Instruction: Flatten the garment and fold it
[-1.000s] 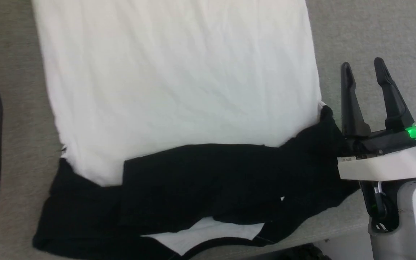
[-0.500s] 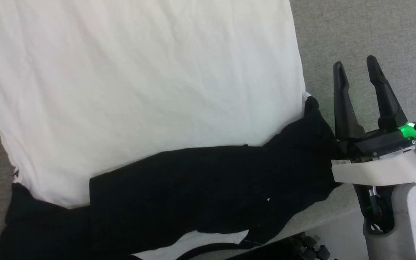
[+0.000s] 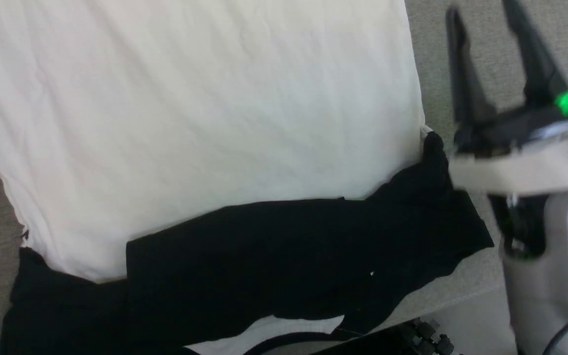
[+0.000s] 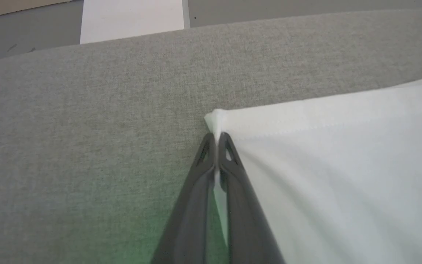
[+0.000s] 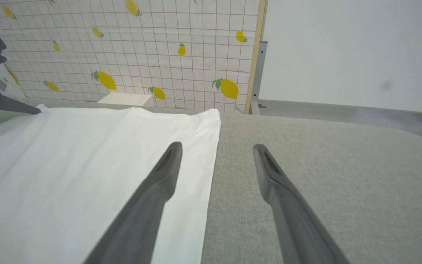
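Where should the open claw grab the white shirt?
Probably the far right hem corner of the shirt. It lies flat beside bare grey padded surface, so the right gripper can come in low from that side, with one finger under the edge.

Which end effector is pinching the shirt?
The left end effector: its fingers are shut on a white corner of the shirt. The right end effector is wide open, holding nothing.
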